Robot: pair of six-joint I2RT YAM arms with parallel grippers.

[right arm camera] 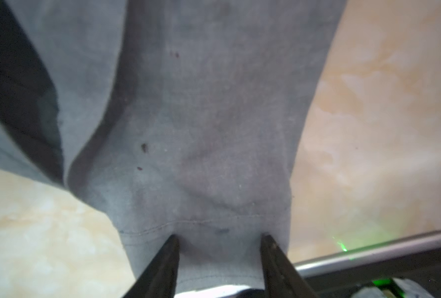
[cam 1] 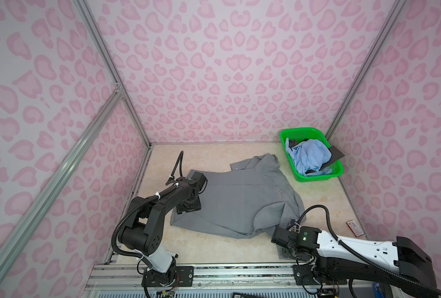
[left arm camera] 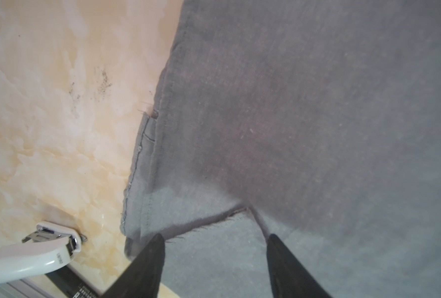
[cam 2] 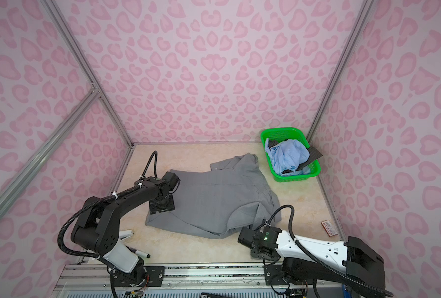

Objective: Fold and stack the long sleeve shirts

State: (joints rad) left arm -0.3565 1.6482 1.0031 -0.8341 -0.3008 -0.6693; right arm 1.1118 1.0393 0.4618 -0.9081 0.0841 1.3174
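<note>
Step in hand: We are judging this as the start of a fold on the grey shirt (cam 1: 240,201), which is lying spread but wrinkled in the middle of the table (cam 1: 214,154).
Left gripper (left arm camera: 215,237): We are keeping its jaws apart over the shirt's left edge. A frayed bit of cloth is lying between the fingertips, and nothing looks pinched.
Right gripper (right arm camera: 219,236): We are straddling the sleeve cuff (right arm camera: 206,206) at the near right of the shirt with the jaws apart. We cannot tell whether the tips are touching the cloth.
Other shirts: The blue shirt (cam 1: 309,154) and a dark shirt (cam 1: 336,154) are sitting bunched in the green basket (cam 1: 317,178) at the far right corner, not yet folded.
Next move: We are expecting to close on the cuff and carry the sleeve across the body. That calls for a low pinch that takes one layer only, while the left side pins the shirt's edge.
Watch: The thin cloth is likely to drag and bunch. The stapler (left arm camera: 31,255) is lying near the left edge.
</note>
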